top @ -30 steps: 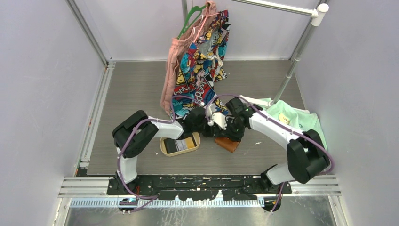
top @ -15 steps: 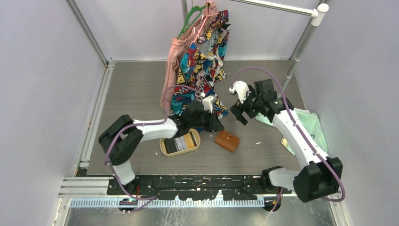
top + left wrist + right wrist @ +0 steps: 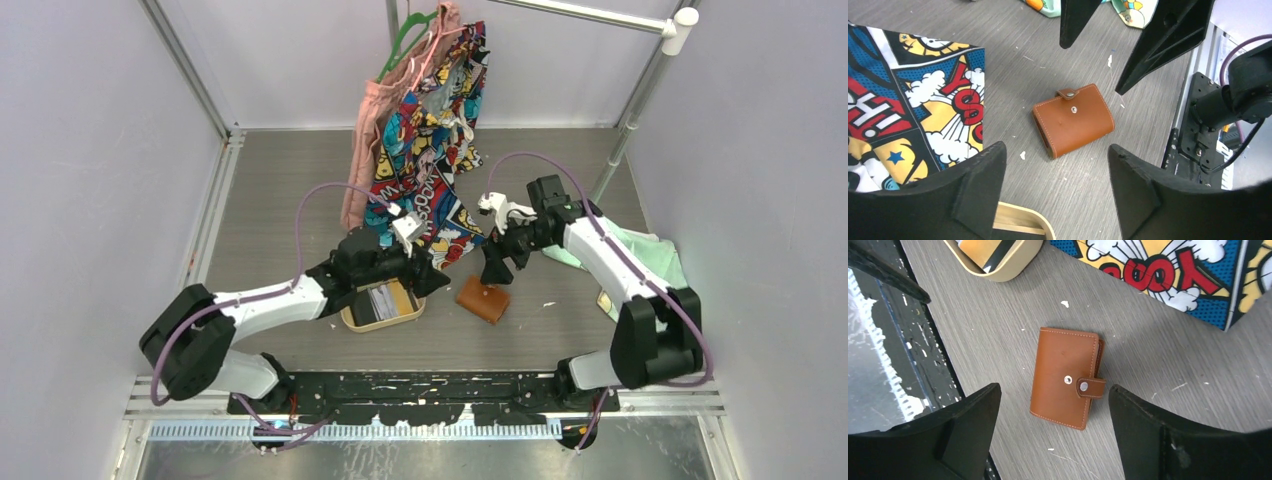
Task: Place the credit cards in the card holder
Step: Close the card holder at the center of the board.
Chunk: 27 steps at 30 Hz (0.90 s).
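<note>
The card holder (image 3: 483,299), tan-brown leather, lies folded shut on the grey table, its snap strap (image 3: 1091,386) over one edge. My left gripper (image 3: 432,274) hovers open just left of it, above the tray's right end; the holder (image 3: 1075,119) shows beyond its black fingers (image 3: 973,185). My right gripper (image 3: 494,264) hangs open right above the holder (image 3: 1065,377), nothing between its jaws. The credit cards (image 3: 382,303) lie in the oval wooden tray (image 3: 352,322), yellow and black ones showing (image 3: 990,250). The left wrist view also catches the right gripper's fingers (image 3: 1075,20).
Comic-print and pink clothes (image 3: 430,130) hang from a green hanger behind the grippers, the hem reaching the table. A mint-green cloth (image 3: 640,255) lies at the right by a slanted metal pole (image 3: 620,140). The black base plate (image 3: 420,390) runs along the near edge.
Both grippers were close together over the card holder; they have opened and drawn apart. The left arm pulled back left, the right swung away and returned above the holder.
</note>
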{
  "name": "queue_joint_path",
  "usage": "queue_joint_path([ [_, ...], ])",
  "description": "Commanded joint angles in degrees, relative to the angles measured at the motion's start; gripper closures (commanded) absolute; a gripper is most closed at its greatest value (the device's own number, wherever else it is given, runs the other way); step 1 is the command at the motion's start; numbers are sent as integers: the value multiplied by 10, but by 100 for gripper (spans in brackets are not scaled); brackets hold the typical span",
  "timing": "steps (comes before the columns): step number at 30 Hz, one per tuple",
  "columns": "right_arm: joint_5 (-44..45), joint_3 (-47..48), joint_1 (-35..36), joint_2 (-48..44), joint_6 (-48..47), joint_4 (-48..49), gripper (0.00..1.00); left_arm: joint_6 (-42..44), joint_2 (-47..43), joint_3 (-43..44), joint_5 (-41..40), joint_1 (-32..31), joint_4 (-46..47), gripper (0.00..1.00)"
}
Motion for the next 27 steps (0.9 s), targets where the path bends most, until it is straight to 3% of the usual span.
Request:
queue_joint_path([
  [1,-21,49,-2,71,-29,-49,24,-75,58,59,103,17,-27,32],
  [3,-8,65,-3,95,-31,-67,34,-109,99,73,120,18,-24,39],
  [8,33,59,-2,110,-33,-63,45,-160,174,118,92,17,-64,50],
  [15,86,62,31,147,-44,-66,56,-159,240,187,53,6,-155,55],
  [27,125,69,50,168,-43,-57,71,-156,286,227,71,3,-173,62],
])
